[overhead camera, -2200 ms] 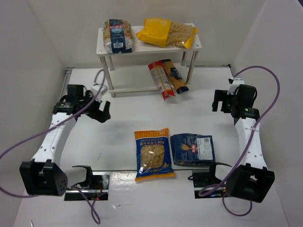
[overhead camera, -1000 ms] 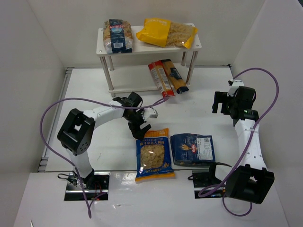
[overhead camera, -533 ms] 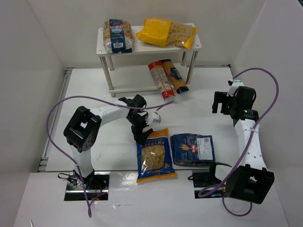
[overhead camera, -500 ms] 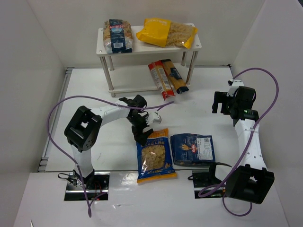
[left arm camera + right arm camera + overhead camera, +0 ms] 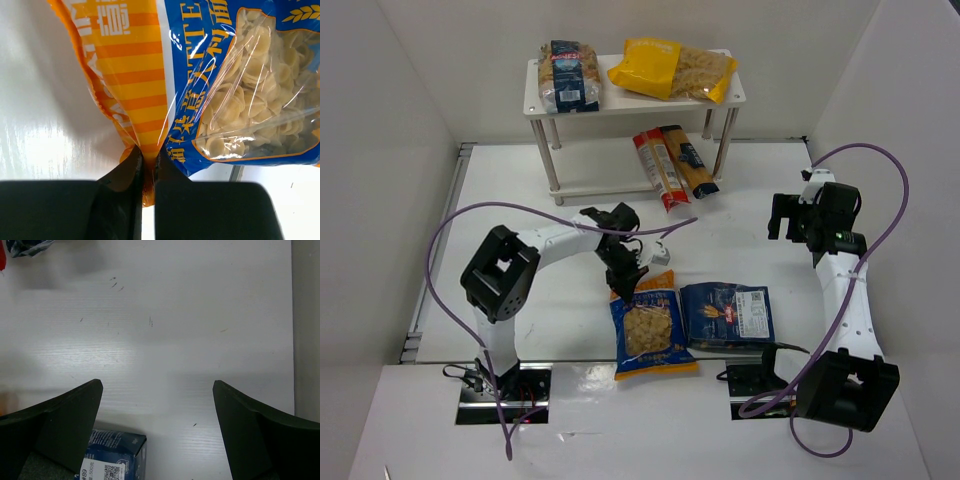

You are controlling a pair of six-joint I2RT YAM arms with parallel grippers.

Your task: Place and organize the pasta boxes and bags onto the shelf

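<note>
The blue-and-orange bag (image 5: 650,330) with a clear window lies near the table's front; its top edge is pinched between my left gripper's (image 5: 623,280) shut fingers. The left wrist view shows the orange seam of the blue-and-orange bag (image 5: 225,75) clamped in the left gripper (image 5: 148,160). A flat dark blue pack (image 5: 728,314) lies just right of it, its corner (image 5: 112,460) below my open right gripper (image 5: 157,385). That right gripper (image 5: 784,215) hangs empty at the right. On the white shelf (image 5: 535,100) are a blue-labelled clear bag (image 5: 570,75) and a yellow bag (image 5: 670,68); long red and orange packets (image 5: 672,165) jut from the lower tier.
White walls close in the table on the left, back and right. Purple cables (image 5: 450,230) loop above both arms. The shelf's silver legs (image 5: 552,165) stand behind the left arm.
My left arm swung in from the left side to the bag's top edge and its fingers shut on it. The bag's top shifted slightly right. The right arm stayed still.
</note>
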